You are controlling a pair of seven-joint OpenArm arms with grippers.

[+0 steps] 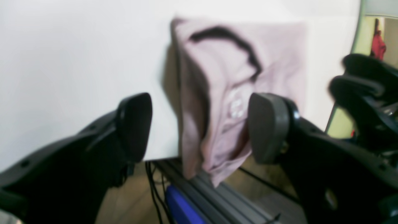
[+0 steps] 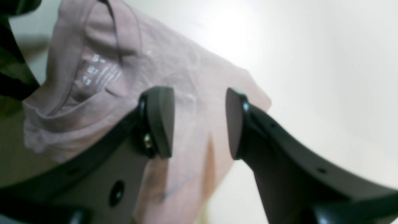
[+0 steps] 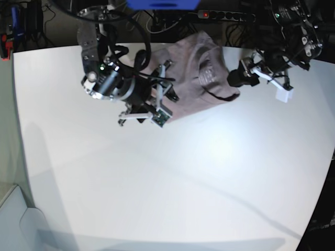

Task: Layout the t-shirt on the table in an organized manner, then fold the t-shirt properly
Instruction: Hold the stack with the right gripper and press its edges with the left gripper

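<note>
The t-shirt (image 3: 201, 78) lies as a folded, rumpled mauve bundle at the far edge of the white table (image 3: 157, 183). In the left wrist view the t-shirt (image 1: 233, 77) droops over the edge of the table (image 1: 62, 62), collar and pale label showing. My left gripper (image 1: 202, 127) is open, its pads well above the table and clear of the cloth; in the base view the left gripper (image 3: 234, 78) sits at the shirt's right side. My right gripper (image 2: 197, 123) is open just above the t-shirt (image 2: 186, 81), at its left side (image 3: 166, 86).
A grey frame rail (image 1: 205, 193), a blue part (image 1: 180, 205) and cables sit below the table's far edge. A power strip (image 3: 225, 15) lies behind the table. The other arm (image 1: 367, 93) is close at the right of the left wrist view.
</note>
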